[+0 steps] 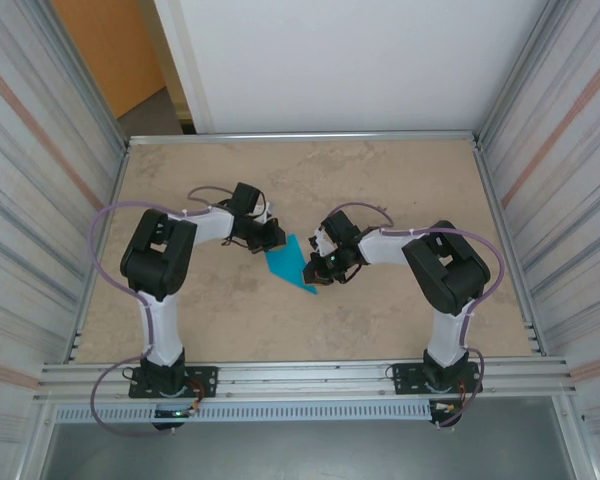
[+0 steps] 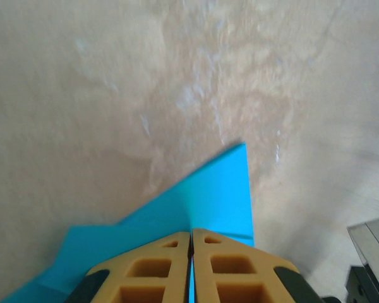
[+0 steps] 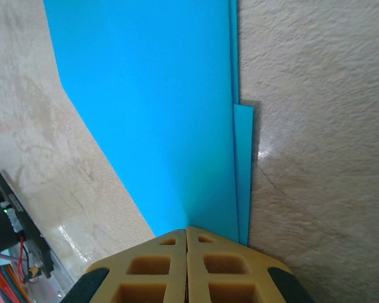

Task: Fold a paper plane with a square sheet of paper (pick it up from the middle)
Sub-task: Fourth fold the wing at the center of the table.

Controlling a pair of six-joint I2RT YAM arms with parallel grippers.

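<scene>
On the beige table [image 1: 380, 190] between my two grippers lies one sheet of paper [image 1: 292, 265], and it is the only loose thing I count there. I have two arms, the left arm [image 1: 160, 260] and the right arm [image 1: 445, 265], both bent inward toward the middle of the table, each ending in one gripper. My left gripper [image 1: 272, 240] sits at the paper's upper left edge and my right gripper [image 1: 317, 268] at its right edge. The paper is plain teal-blue, already folded into a narrow pointed shape with layered flaps. From my left wrist I see one corner [image 2: 208, 196] rising to a sharp tip and a crease running across near my tips. My left gripper [image 2: 191, 233] is pressed together with a sliver of blue showing between its yellow fingers [image 2: 151, 265], which is the paper beneath them. From my right wrist the paper [image 3: 158, 113] is a broad flat panel with a thinner layer peeking out along its right side. My right gripper [image 3: 187, 228] is closed tight, fingers [image 3: 151, 259] meeting at the paper's edge; I cannot tell whether paper lies between them.
</scene>
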